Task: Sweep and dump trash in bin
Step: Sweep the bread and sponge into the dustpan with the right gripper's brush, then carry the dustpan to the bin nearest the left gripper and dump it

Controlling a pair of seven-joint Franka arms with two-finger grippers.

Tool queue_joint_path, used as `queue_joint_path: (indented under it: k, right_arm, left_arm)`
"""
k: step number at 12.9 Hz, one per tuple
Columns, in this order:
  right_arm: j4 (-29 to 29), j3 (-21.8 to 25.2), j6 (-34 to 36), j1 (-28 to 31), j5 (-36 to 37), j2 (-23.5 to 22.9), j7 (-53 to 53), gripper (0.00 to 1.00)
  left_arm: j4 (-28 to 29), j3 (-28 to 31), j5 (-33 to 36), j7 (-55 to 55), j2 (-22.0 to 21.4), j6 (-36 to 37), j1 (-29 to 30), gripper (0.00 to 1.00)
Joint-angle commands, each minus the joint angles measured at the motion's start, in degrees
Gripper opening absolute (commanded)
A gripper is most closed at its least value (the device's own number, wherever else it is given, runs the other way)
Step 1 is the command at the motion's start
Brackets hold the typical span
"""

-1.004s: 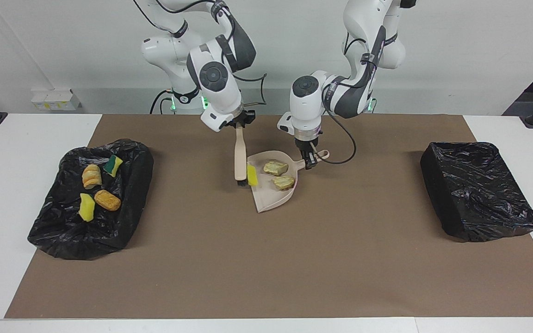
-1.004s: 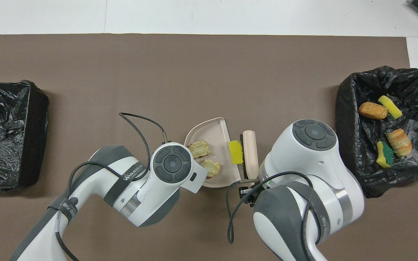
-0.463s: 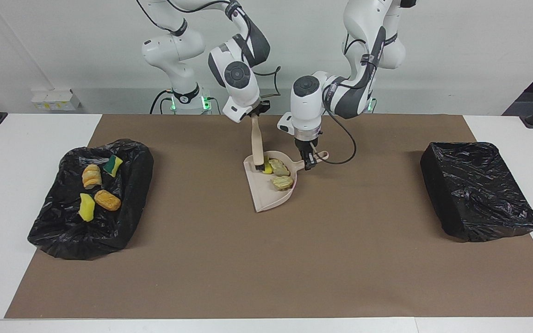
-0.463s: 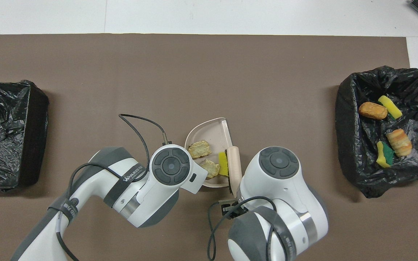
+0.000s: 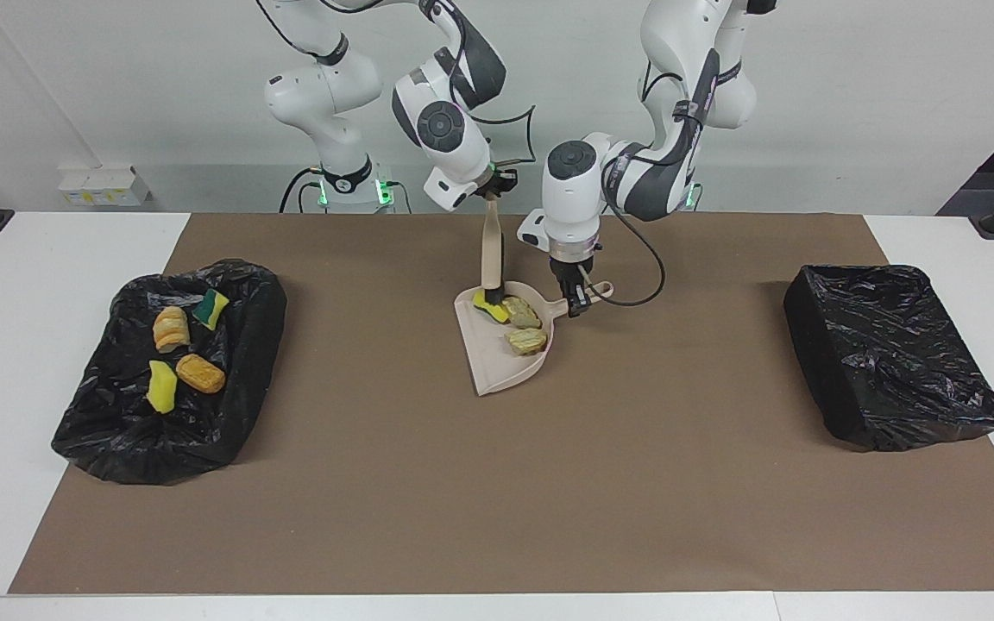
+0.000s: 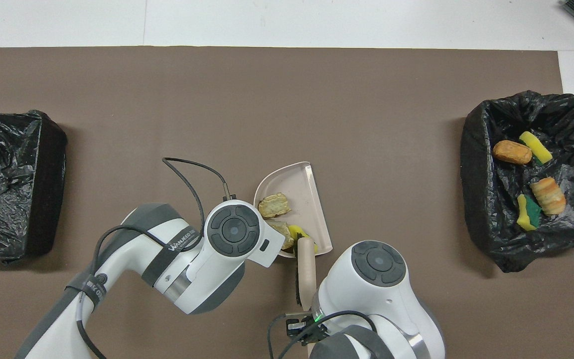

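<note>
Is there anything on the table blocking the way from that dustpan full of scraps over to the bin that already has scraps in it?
Nothing visible: only bare brown mat lies between the dustpan and that bin.

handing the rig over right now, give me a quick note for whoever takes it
Left gripper: shut on the dustpan handle, pan resting mid-table.
Right gripper: shut on the brush, bristles down at the pan's robot-side end.
In the pan: yellow sponge piece against the bristles, two bread chunks.
Done: four scraps already in the bin toward the right arm's end.
Left: lift the brush clear, carry the pan to a bin and dump it. The other bin shows no scraps.
</note>
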State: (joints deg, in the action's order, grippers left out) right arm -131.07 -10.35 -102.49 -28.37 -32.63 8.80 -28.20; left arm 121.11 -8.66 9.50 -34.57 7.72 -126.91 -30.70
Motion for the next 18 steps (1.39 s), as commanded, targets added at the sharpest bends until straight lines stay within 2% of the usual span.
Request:
queue_joint_path:
  k: [1,3,7,9,11,12,15,18]
  right_arm:
    - [0.7,0.0,4.2,0.1,-2.4,4.8,-4.5,0.00]
    - [2.4,0.1,7.6,0.1,-2.4,5.5,-6.1,0.00]
    - [2.9,0.0,6.2,0.2,0.5,5.0,-1.8,0.00]
    - [2.8,-1.0,6.4,-1.5,6.1,6.1,-7.4,0.00]
    - [1.9,-1.4,5.8,-3.8,11.3,7.9,-14.7,0.00]
    - [1.4,-1.4,5.5,-4.1,11.4,8.2,-16.3,0.00]
    - [-0.9,-2.0,1.3,-4.7,10.8,9.5,-19.3,0.00]
    - [-2.1,-2.0,-5.7,-6.0,10.7,5.8,-18.5,0.00]
  left_arm:
    - [2.1,0.4,-0.2,-0.4,-1.0,-3.4,0.3,0.00]
    - [2.1,0.5,-0.2,-0.2,-0.9,-3.4,0.3,0.00]
    - [2.1,0.5,-0.2,-0.1,-0.9,-3.5,0.4,0.00]
    - [2.1,0.7,-0.2,-0.3,-0.9,-3.3,0.5,0.00]
    - [1.1,0.5,-0.1,-1.4,-0.2,-3.4,3.3,0.00]
    - [0.1,0.6,-0.1,-2.1,0.5,-3.4,3.9,0.00]
    - [-1.8,1.1,-0.1,-5.8,0.4,-2.6,5.9,0.00]
    - [-2.8,1.2,0.0,-11.0,-0.5,-0.2,9.2,0.00]
